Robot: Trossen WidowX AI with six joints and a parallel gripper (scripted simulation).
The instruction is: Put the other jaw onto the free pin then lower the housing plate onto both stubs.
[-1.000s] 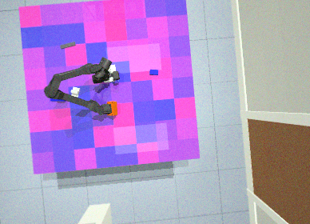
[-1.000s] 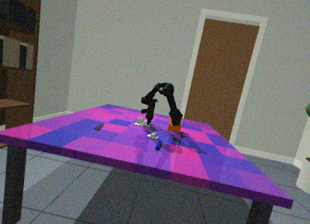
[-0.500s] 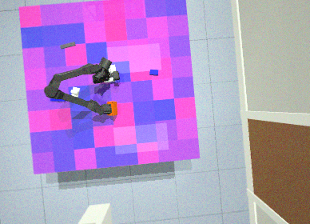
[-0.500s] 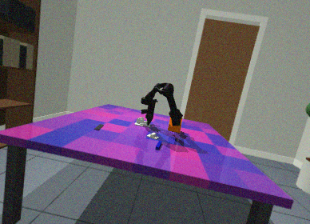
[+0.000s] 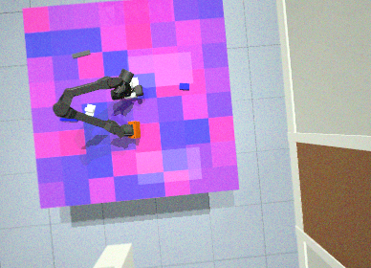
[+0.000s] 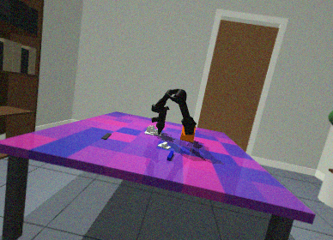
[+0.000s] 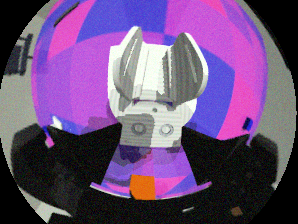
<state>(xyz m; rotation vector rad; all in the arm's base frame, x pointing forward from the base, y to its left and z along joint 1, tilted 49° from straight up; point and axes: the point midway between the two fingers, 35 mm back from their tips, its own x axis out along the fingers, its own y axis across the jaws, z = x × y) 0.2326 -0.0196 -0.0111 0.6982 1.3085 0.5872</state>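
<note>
The white base point(image 5: 136, 80) point(image 6: 151, 130) point(image 7: 112, 58) lies on the table. In the wrist view its left jaw point(image 7: 129, 67) and right jaw point(image 7: 189, 70) stand side by side, spread apart at their far ends. Their near ends, with the pins and gear teeth, are largely hidden. My gripper point(image 5: 129, 92) point(image 6: 160, 132) point(image 7: 150, 125) is shut on the white housing plate point(image 7: 153, 137), one finger on each side. The plate shows two round holes and is at the base's near edge, just below the jaws' near ends. Its height over the stubs cannot be told.
A small white piece point(image 5: 90, 109) point(image 6: 164, 145) point(image 7: 56, 122) lies left of the gripper. One blue block point(image 5: 185, 86) point(image 7: 247, 123) lies right, another point(image 5: 68, 119) point(image 6: 170, 155) by the arm's elbow. A dark bar point(image 5: 81, 54) point(image 6: 106, 136) lies far left. The arm's orange mount point(image 5: 136, 130) point(image 6: 187, 136) point(image 7: 143, 187) stands behind.
</note>
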